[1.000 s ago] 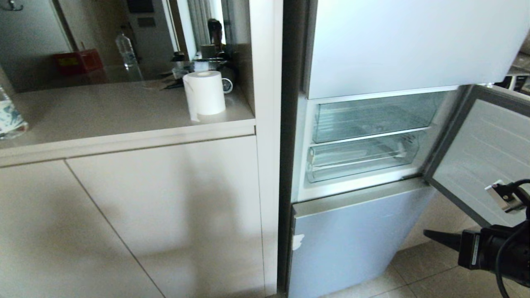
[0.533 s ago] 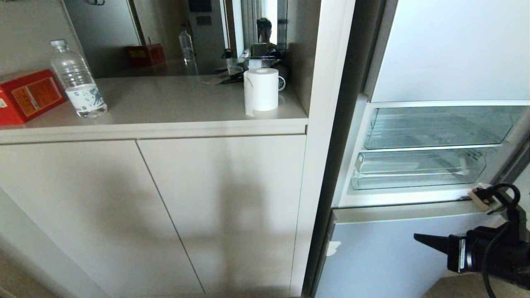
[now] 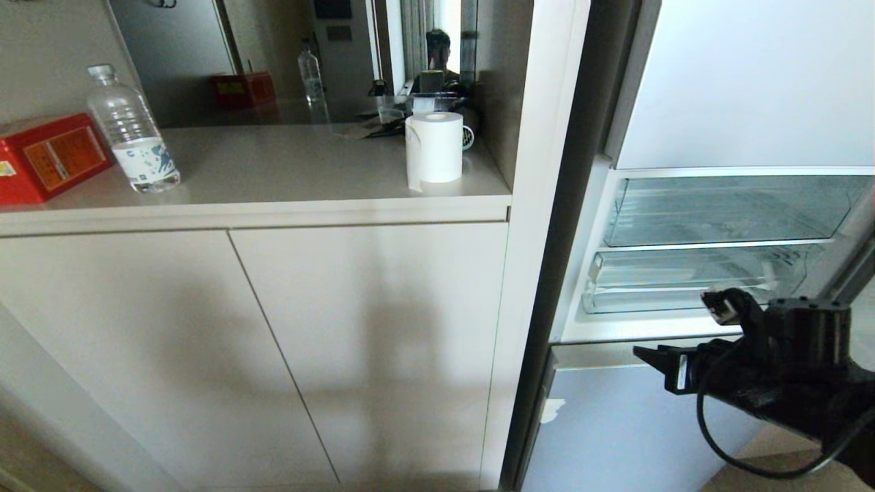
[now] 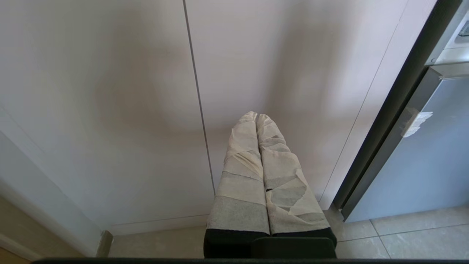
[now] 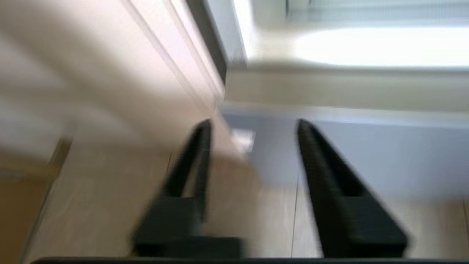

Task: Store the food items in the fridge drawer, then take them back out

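From the head, your right gripper (image 3: pixel 646 355) hangs low right, before the open fridge; the fridge drawer (image 3: pixel 690 287) sits just beyond and above it. No food shows. The left gripper (image 4: pixel 256 118) is pressed closed, facing cabinet doors (image 4: pixel 146 91). On the right wrist, fingers (image 5: pixel 315 146) stand apart, empty; level them with the drawer's front lip before reaching.

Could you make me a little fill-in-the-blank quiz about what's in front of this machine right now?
1. The white paper roll stands on the beige ___.
2. The clear plastic water bottle stands beside a ___ box.
3. The fingers of the right hand are ___.
4. The two clear fridge drawers hold ___ food.

Missing words: counter; red; apart; no
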